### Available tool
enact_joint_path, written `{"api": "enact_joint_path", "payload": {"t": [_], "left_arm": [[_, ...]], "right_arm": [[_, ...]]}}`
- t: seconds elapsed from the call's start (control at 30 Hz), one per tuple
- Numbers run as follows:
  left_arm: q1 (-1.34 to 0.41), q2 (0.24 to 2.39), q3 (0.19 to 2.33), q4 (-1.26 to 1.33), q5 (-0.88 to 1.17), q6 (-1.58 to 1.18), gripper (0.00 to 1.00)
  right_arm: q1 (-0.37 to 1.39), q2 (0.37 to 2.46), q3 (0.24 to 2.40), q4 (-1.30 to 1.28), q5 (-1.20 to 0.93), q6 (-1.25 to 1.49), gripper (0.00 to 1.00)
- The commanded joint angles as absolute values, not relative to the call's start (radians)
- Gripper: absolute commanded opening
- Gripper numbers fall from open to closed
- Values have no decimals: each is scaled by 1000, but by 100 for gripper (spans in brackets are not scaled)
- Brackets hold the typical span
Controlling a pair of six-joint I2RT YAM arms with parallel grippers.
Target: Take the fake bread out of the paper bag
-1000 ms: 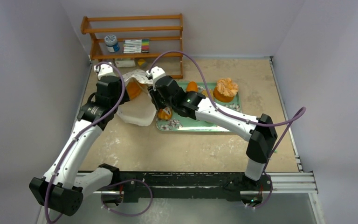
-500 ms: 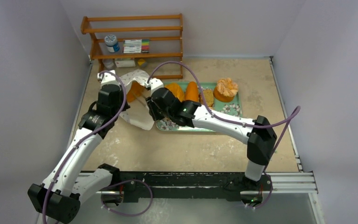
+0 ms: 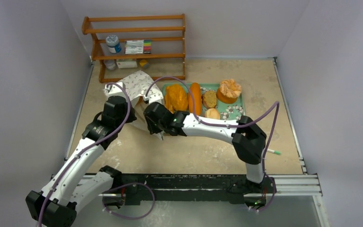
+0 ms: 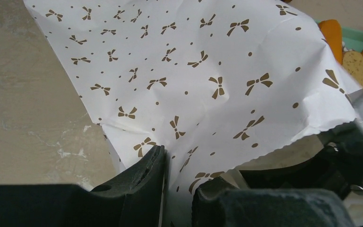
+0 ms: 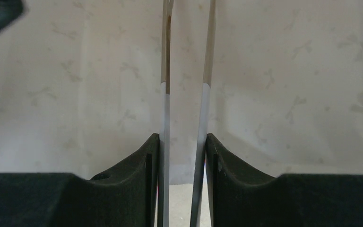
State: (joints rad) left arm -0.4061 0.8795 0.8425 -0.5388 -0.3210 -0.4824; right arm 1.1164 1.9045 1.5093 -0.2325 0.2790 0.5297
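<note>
The paper bag, white with small brown bows, lies crumpled left of the tray, and a bit of orange bread shows inside it. My left gripper is shut on a fold of the bag at its near left. My right gripper holds a pair of tongs that reach into the bag. The rest of the fake bread lies on the green floral tray: a broad lumpy loaf, a long smooth loaf, a round slice, a small bun and a ruffled pastry.
A wooden shelf with a jar and markers stands at the back, just behind the bag. A green-tipped pen lies on the table beside the right arm's elbow. Grey walls close in on both sides.
My right gripper moved from over the tray's left end to the bag's near corner. The bag closed over, hiding most of the orange bread seen inside it. My left gripper drew back toward me.
</note>
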Motion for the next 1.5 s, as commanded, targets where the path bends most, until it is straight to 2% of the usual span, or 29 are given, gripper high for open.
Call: {"api": "enact_joint_path", "payload": {"t": [0.0, 0.27, 0.7, 1.07, 1.47], "left_arm": [[-418, 855, 843, -480, -307, -519, 21], [-425, 852, 848, -520, -336, -536, 20], [-434, 795, 796, -555, -351, -608, 20], [-453, 819, 798, -534, -344, -606, 19], [-475, 847, 793, -525, -363, -615, 18]], "right_arm": [[1113, 1901, 1496, -187, 318, 604, 38], [1109, 1963, 1498, -147, 353, 640, 45], [1054, 2050, 1526, -103, 311, 690, 48], [1049, 2148, 1684, -144, 269, 648, 53], [1047, 2197, 1722, -91, 216, 588, 56]]}}
